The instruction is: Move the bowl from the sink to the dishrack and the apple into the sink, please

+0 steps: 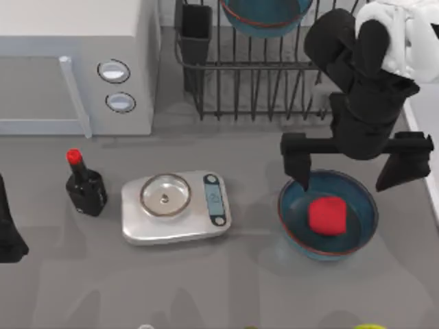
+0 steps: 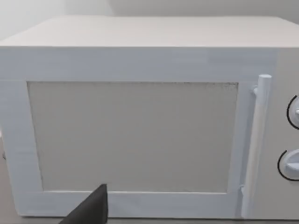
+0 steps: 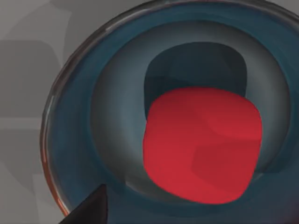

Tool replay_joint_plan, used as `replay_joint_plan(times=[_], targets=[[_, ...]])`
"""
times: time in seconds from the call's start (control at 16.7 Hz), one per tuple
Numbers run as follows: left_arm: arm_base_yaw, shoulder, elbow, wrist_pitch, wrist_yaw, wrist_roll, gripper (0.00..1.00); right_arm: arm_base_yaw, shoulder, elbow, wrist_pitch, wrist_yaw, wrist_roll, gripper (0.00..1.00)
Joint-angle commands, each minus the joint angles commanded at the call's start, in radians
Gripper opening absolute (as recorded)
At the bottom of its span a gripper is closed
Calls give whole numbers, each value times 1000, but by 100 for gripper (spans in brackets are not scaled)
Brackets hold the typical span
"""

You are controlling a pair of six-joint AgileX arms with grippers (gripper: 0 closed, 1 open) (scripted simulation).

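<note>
A teal-blue bowl point(image 1: 264, 17) rests in the black wire dishrack point(image 1: 254, 82) at the back. A second, like bowl point(image 1: 357, 233) sits on the table at the right, with the red apple point(image 1: 326, 214) lying inside it. My right gripper point(image 1: 350, 171) hangs open just above this bowl's far side, one finger over the rim, the other outside it. The right wrist view looks straight down on the apple point(image 3: 203, 144) in the bowl point(image 3: 93, 116). The sink's pale rim point(image 1: 429, 137) runs along the right edge. My left arm point(image 1: 8, 229) is parked at the left edge.
A white microwave point(image 1: 68, 62) fills the back left and faces the left wrist camera point(image 2: 140, 135). A black bottle with a red cap point(image 1: 84, 185) and a silver kitchen scale point(image 1: 175, 205) stand mid-table. A yellow-green object point(image 1: 370, 326) peeks in at the front edge.
</note>
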Motion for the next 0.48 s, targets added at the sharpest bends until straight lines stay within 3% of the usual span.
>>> replay_joint_plan(times=[0.48], targets=[[0,0,0,0,0,0,100,-3,22,-26,37,1,2,100]])
